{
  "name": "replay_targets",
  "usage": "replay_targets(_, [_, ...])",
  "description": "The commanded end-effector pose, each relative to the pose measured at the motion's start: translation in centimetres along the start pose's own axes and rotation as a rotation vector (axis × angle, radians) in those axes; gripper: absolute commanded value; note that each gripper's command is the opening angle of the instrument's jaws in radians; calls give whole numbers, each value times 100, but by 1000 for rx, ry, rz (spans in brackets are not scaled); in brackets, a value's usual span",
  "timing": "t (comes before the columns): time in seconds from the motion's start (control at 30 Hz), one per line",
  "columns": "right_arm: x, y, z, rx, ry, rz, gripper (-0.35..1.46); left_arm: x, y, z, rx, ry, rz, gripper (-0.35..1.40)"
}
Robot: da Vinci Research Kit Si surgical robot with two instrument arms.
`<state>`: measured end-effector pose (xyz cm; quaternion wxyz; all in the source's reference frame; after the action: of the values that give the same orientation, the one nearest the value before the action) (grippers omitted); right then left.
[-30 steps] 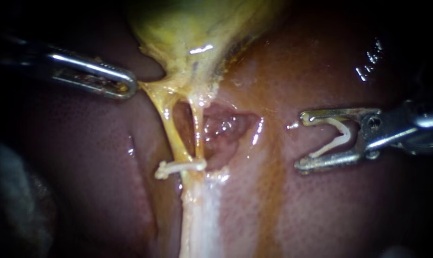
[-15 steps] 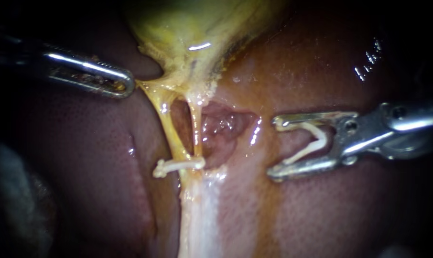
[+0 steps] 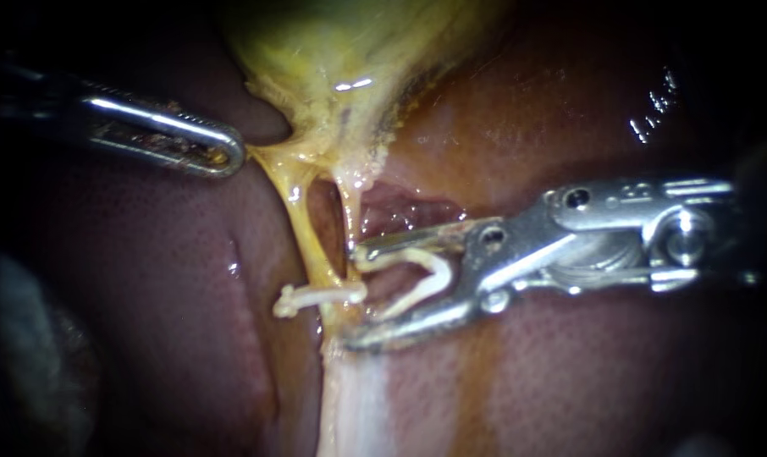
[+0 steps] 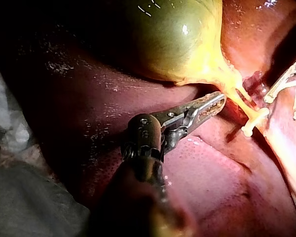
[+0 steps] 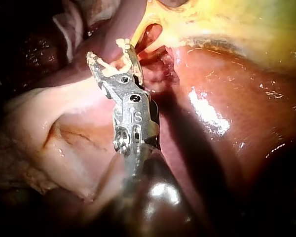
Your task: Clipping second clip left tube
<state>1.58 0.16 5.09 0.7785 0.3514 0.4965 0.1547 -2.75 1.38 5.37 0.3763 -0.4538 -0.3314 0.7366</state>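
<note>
Loaded clip [image 3: 419,272], gripped in the spread-jawed right tool [image 3: 355,296], has advanced to the tubes [image 3: 306,237]; left tool [image 3: 224,155] clamps the gallbladder [image 3: 341,51].

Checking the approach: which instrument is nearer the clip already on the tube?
Right. The right instrument holds a loaded clip, jaw tips beside the placed clip; left instrument grips the gallbladder farther up.

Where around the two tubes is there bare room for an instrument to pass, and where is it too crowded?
Free: the bare liver beside the left tube, below the left instrument that grips the gallbladder; also liver beneath the right instrument. Crowded: its jaws, holding an open clip, meet the placed clip and the right tube.
</note>
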Motion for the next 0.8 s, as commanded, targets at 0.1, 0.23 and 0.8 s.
replay_targets(0.1, [-4,7,9,-3,-2,20,45,0,0,1,-1,0,-1,-35])
replay_targets(0.23, [-15,18,17,-10,-3,39,45,0,1,1,-3,-1,-1,-35])
replay_targets(0.8, [-52,49,45,-28,-8,77,46,-1,1,4,-4,-2,-1,-35])
